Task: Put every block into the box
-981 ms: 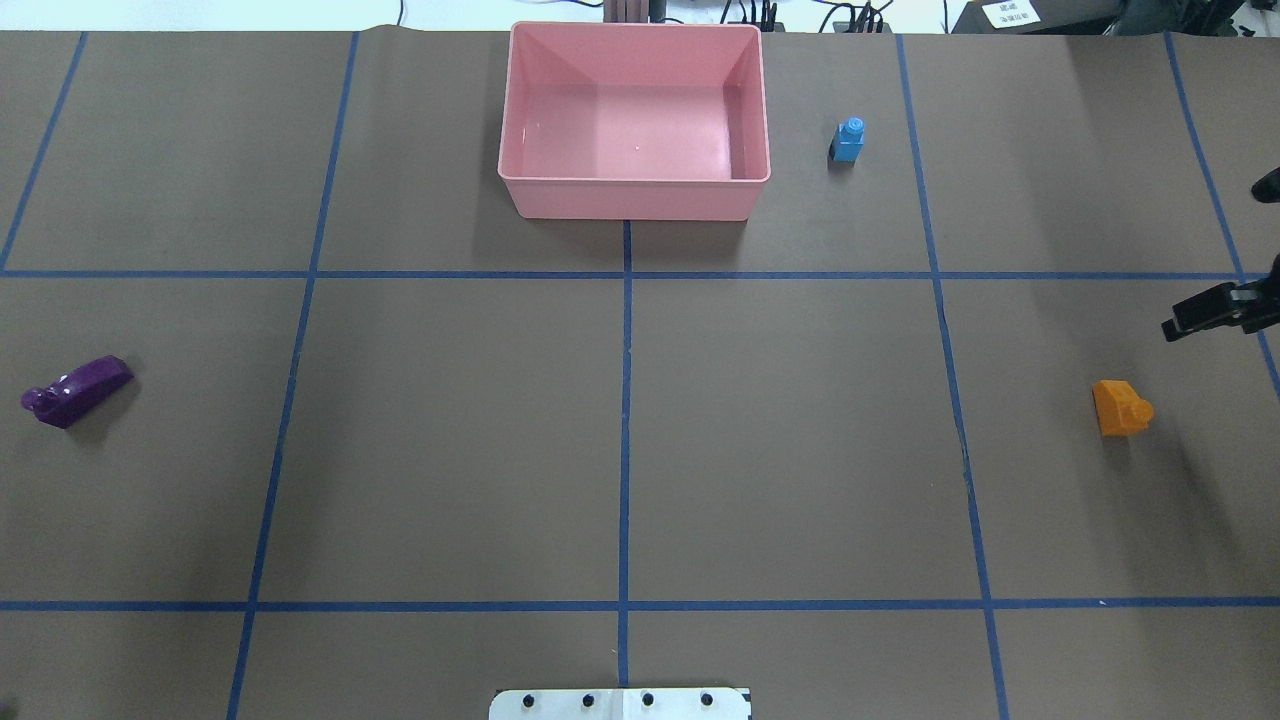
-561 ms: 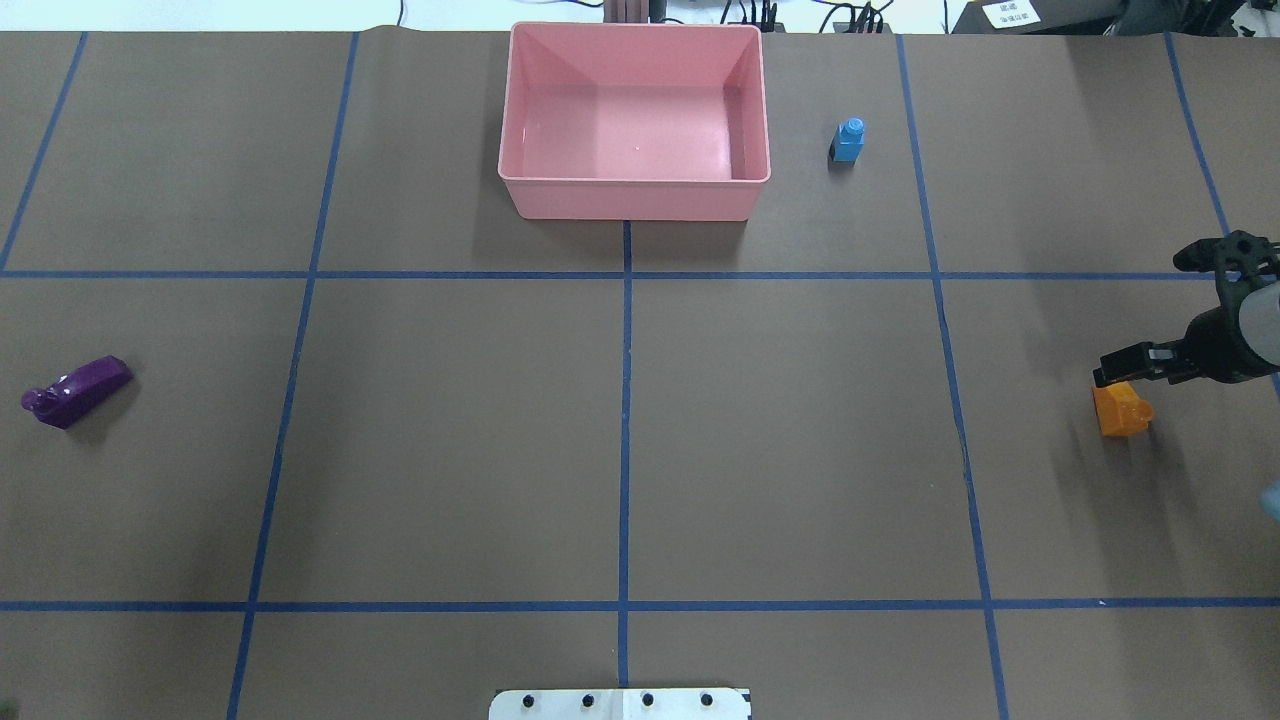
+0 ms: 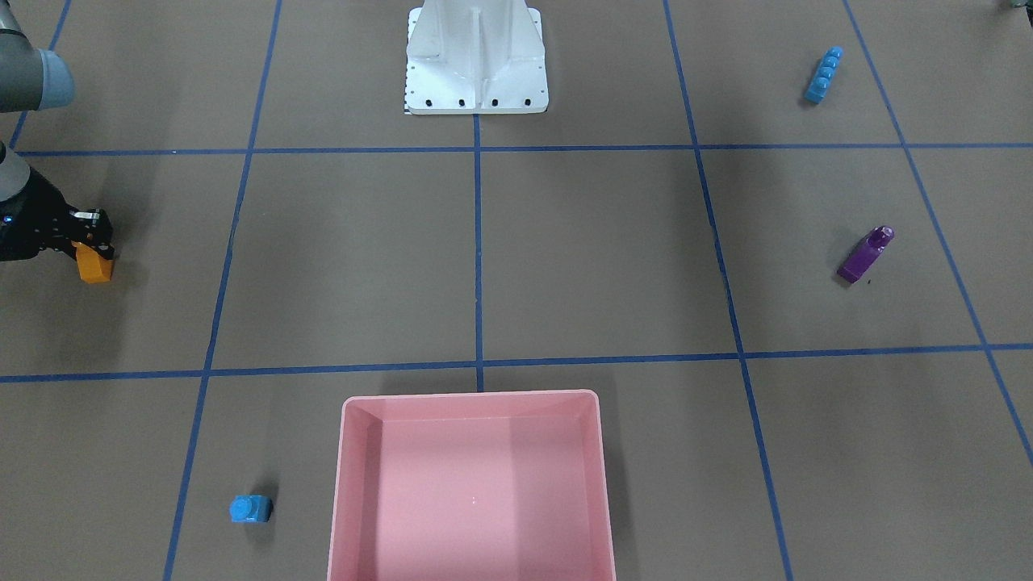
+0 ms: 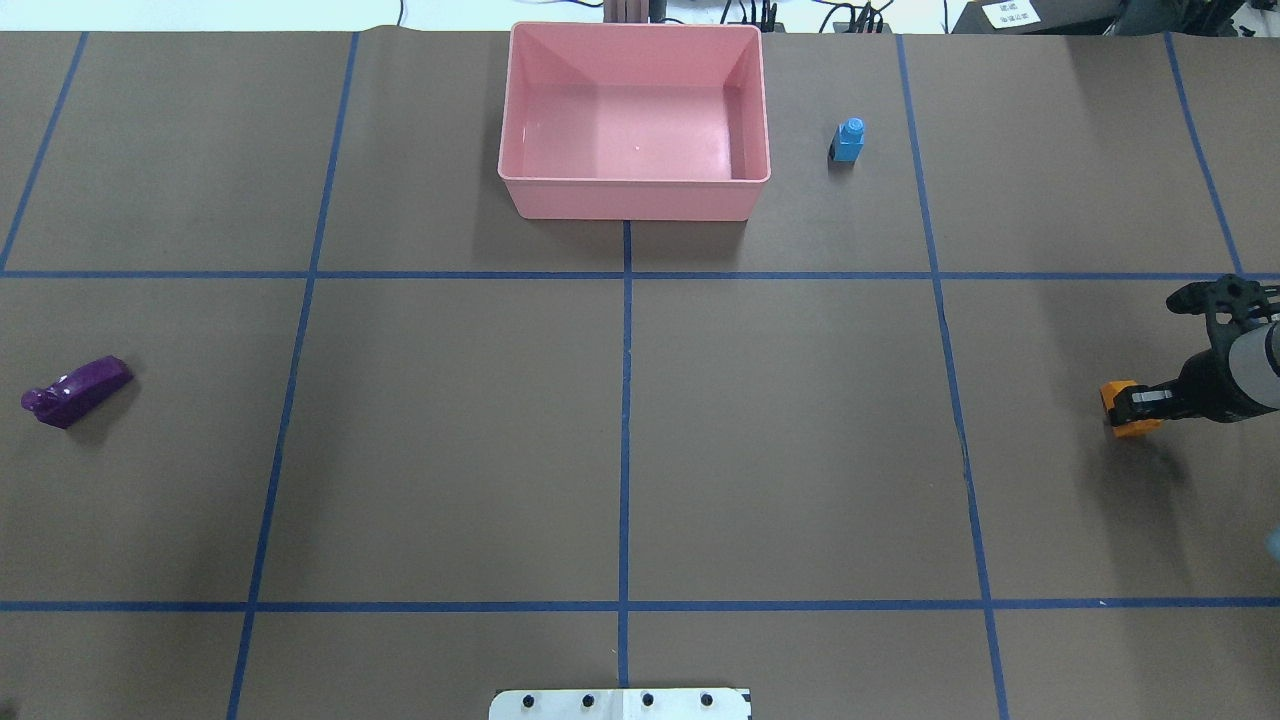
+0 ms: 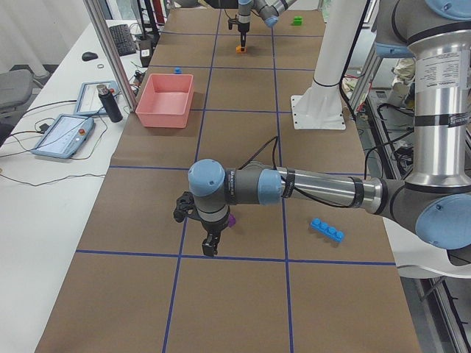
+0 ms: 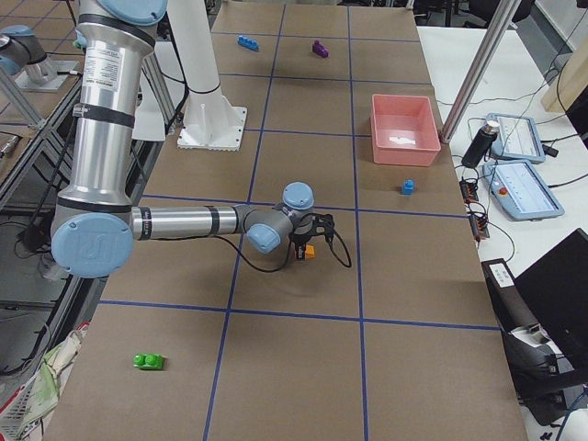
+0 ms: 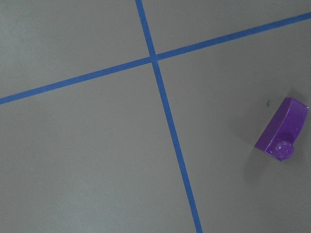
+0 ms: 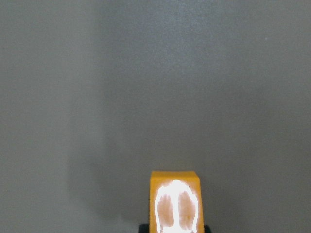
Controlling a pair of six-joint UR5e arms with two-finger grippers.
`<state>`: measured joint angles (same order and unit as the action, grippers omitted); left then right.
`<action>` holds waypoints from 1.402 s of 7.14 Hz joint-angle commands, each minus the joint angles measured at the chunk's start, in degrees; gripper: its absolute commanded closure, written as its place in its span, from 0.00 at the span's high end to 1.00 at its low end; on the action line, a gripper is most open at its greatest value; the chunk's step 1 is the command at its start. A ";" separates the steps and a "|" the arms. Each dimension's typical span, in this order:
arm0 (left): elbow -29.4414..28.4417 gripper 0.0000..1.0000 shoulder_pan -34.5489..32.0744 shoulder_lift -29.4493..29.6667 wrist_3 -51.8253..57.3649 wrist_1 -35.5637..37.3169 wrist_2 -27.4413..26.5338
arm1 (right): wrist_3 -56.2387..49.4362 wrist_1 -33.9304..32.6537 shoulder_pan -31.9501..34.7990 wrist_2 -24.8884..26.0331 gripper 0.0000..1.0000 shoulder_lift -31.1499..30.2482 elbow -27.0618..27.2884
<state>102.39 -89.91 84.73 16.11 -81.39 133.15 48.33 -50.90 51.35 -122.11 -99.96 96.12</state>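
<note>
Orange block (image 3: 96, 267), right pincer (image 4: 1131, 404) astride it, touching sides, clamped or not unclear

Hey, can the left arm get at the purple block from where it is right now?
Probably yes. The left pincer hangs well above the table, away from the purple block, and nothing else shows around the block in the wrist view.

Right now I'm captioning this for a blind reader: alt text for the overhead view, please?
The right arm's claw reaches in from the right edge over an orange block on a brown table. An empty pink box sits top centre, a small blue block right of it, a purple block far left.
</note>
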 commanded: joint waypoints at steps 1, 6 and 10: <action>0.09 1.00 0.00 0.00 0.06 0.00 0.00 | -0.08 -0.16 0.16 -0.41 0.00 0.64 1.69; 0.09 1.00 2.36 0.26 0.15 -0.09 0.09 | 1.40 -23.74 6.22 -0.06 0.00 36.24 -5.39; 0.00 1.00 3.60 0.35 0.15 -1.32 0.09 | 9.67 -25.48 4.56 3.86 0.00 70.63 -39.17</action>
<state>102.43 -86.47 85.07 16.26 -82.40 133.24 56.74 -76.42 56.81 -120.85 -39.01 67.91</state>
